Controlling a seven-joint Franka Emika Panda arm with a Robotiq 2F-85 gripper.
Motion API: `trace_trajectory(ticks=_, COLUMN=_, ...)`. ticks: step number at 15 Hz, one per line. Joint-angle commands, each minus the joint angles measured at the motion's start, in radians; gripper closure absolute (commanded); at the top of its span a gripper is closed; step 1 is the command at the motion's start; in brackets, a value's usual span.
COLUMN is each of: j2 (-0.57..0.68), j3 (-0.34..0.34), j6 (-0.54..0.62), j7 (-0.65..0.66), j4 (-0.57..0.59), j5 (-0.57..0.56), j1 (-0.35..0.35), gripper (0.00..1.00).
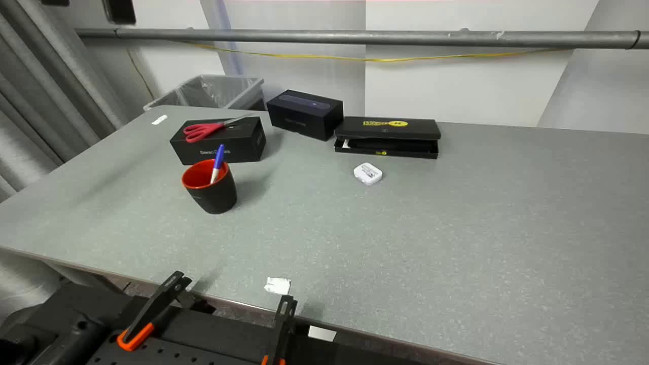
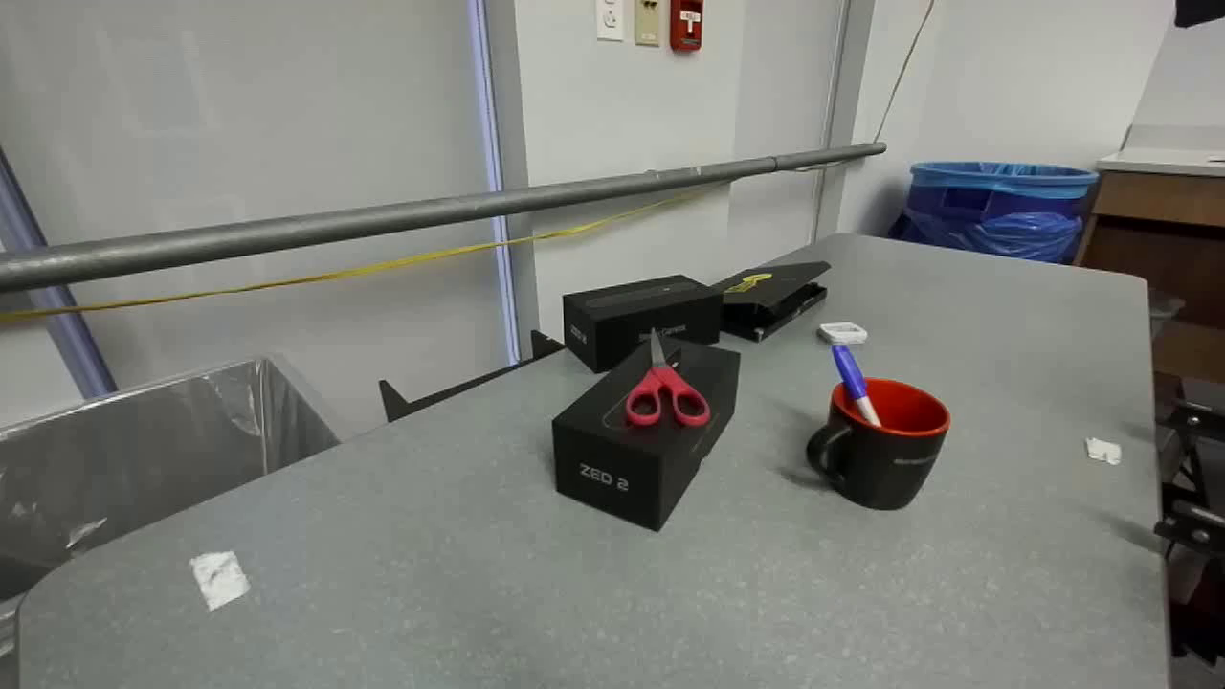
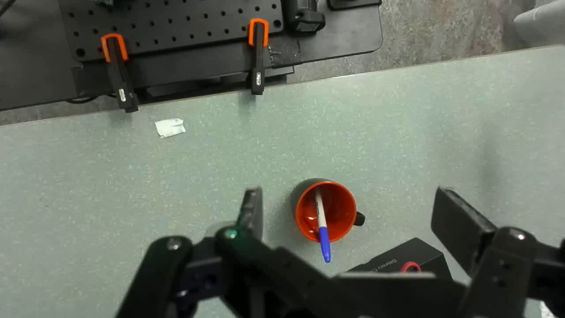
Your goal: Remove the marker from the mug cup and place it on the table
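The mug cup (image 1: 215, 196) is black outside and red inside. It stands upright on the grey-green speckled table (image 1: 431, 243) in both exterior views (image 2: 882, 469). The marker (image 1: 218, 158), white with a blue cap, leans inside the cup with its cap above the rim; it also shows in an exterior view (image 2: 850, 375). In the wrist view the marker (image 3: 324, 236) and cup (image 3: 342, 210) lie between the fingers of my gripper (image 3: 348, 207), seen from above. The gripper is open, empty and well above the cup. Dark tips, likely my fingers, show at an exterior view's top edge (image 1: 120, 11).
A black box (image 1: 223, 150) with red scissors (image 1: 203, 131) on top stands close to the cup. Another black box (image 1: 304, 115), a partly open black case (image 1: 388, 133) and a small white item (image 1: 367, 173) are farther back. Clamps (image 1: 175, 284) sit at the table's edge.
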Motion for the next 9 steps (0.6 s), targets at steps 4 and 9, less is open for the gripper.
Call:
trace_trajectory(ticks=4, j2=0.001, j3=0.013, j6=-0.003, j7=-0.006, j4=0.002, j5=0.006, j1=-0.016, gripper=0.0)
trace_trajectory(ticks=9, j2=0.017, j3=0.031, j6=0.074, j7=0.017, j4=-0.016, j5=0.001, j1=-0.019, gripper=0.0)
